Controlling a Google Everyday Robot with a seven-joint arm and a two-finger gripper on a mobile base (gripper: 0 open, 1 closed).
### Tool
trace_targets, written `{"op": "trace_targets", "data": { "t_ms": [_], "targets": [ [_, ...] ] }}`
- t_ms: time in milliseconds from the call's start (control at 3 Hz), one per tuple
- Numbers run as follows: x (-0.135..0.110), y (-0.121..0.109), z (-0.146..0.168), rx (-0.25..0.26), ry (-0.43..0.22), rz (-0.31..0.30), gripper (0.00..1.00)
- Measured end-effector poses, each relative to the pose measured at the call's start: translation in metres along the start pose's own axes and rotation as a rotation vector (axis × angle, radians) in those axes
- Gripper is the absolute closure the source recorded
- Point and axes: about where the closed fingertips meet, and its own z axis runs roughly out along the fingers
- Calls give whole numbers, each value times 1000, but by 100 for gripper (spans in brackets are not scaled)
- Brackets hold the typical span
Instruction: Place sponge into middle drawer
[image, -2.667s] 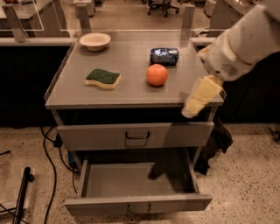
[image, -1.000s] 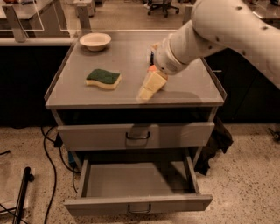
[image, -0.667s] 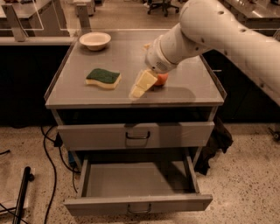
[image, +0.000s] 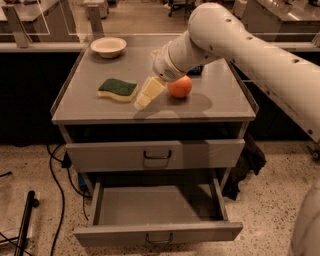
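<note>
Step in hand, as judged: reach for the sponge (image: 117, 90); no grasp made yet. The sponge is seen lying flat on the table (image: 220, 102), green side up, left of centre, nearer the front edge than the back and apart from the left edge. The gripper (image: 142, 97) is held low over the table just right of the sponge, tip angled down toward the front edge, between the sponge and an orange (image: 179, 86). Nothing is gripped. The jaws are spread fully.

For a clean grasp:
- The jaws should be spread wider than the sponge's short side and centred over it.
- They should then be brought straight down so the foam is pinched across the middle, not at a wavy end.
- The foam looks soft, so a firm squeeze should be tolerated. A shallow bite could be lost on the lift.
- The orange sits just beside the wrist and could be rolled toward the right edge if the arm (image: 240, 47) is swung wide.
- A straight lift is advised before anything is carried out past the front edge.

Containers:
- The middle drawer (image: 155, 206) is pulled out below the front edge. Its floor is bare and nothing is seen inside; its back part is shaded by the drawer above.
- The upper drawer (image: 110, 155) is shut, contents unseen.
- A bowl (image: 108, 47) stands at the back left corner; nothing is visible in it.
</note>
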Motion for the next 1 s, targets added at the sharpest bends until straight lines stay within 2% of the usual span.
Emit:
{"op": "trace_targets", "data": {
  "t_ms": [333,1000],
  "targets": [
    [-8,-9,16,-2,-5,32,0],
    [-19,-6,45,-35,9,67,1]
  ]
}}
